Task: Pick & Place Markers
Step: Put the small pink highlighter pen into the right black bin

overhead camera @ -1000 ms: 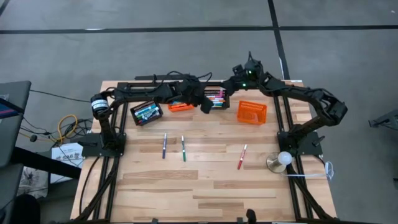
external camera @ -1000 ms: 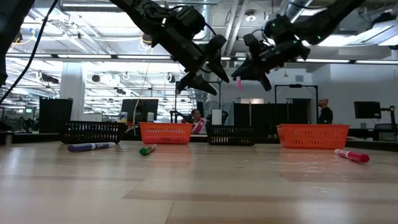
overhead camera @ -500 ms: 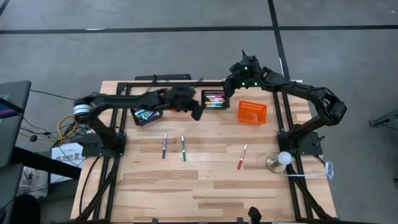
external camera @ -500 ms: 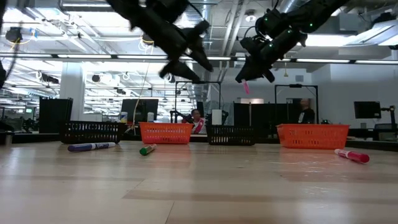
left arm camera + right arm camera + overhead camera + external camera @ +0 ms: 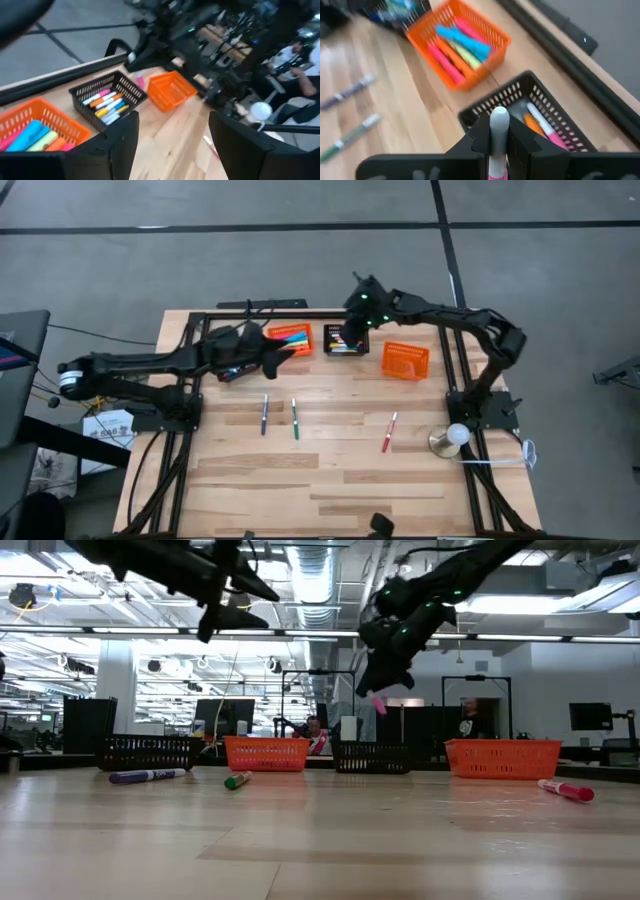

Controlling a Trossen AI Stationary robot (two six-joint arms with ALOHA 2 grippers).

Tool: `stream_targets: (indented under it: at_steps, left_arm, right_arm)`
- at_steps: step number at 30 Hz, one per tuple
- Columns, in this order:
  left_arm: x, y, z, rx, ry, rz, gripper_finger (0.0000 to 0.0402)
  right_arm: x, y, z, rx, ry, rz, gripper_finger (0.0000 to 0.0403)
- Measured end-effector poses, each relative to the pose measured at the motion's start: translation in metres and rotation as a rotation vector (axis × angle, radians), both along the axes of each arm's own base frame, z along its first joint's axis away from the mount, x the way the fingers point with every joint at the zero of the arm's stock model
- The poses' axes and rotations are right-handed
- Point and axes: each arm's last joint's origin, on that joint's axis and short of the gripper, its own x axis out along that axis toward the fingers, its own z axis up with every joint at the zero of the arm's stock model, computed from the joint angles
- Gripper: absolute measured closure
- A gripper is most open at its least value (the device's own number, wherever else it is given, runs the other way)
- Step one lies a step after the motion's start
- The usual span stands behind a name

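R gripper (image 5: pixel 352 323) has come down a little since a sec ago; it now hangs over the black basket (image 5: pixel 346 340) in the middle, where it already was before. Its fingers are clamped tight on a pink marker (image 5: pixel 379 705), which in the low view hangs down below the gripper, above the basket and not yet in it. The R wrist view shows the marker's white end (image 5: pixel 499 119) pinched between the fingers, with the black basket (image 5: pixel 535 107) just beyond holding orange, white and pink markers.

L gripper (image 5: pixel 283 350) has pulled back toward the left side; a sec ago it was by the middle basket, now it's near the orange basket with markers (image 5: pixel 290 337) and the L arm stretches out high over the left edge. Its fingers (image 5: pixel 107 145) stand wide apart, nothing between them.

On the table, unmoved: purple marker (image 5: pixel 265 413), green marker (image 5: pixel 295 418) just beside it, red marker (image 5: pixel 389 432) well apart to the right. Another black basket (image 5: pixel 235 366) sits partly under the L arm.

People in the room behind, low view.
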Motion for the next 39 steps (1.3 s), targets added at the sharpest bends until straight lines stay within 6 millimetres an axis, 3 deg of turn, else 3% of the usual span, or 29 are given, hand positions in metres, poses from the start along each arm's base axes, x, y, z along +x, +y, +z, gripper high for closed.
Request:
stream_targets:
  at_steps: [8,16,27,39]
  left_arm:
    - [-0.015,-0.007,-0.005,0.004,-0.049,-0.011,0.0164]
    - [-0.015,-0.007,-0.006,0.012,-0.046,-0.014,0.0164]
    - [-0.015,-0.007,-0.006,0.015,-0.049,-0.014,0.0164]
    - [-0.015,-0.007,-0.005,0.016,-0.056,-0.014,0.0164]
  right_arm:
    - [0.031,-0.023,-0.006,0.0,0.266,0.109,0.0376]
    - [0.046,-0.032,-0.031,0.01,0.421,0.202,0.0374]
    - [0.053,-0.032,-0.05,-0.034,0.483,0.265,0.0366]
    - [0.055,-0.03,-0.05,-0.056,0.475,0.294,0.0321]
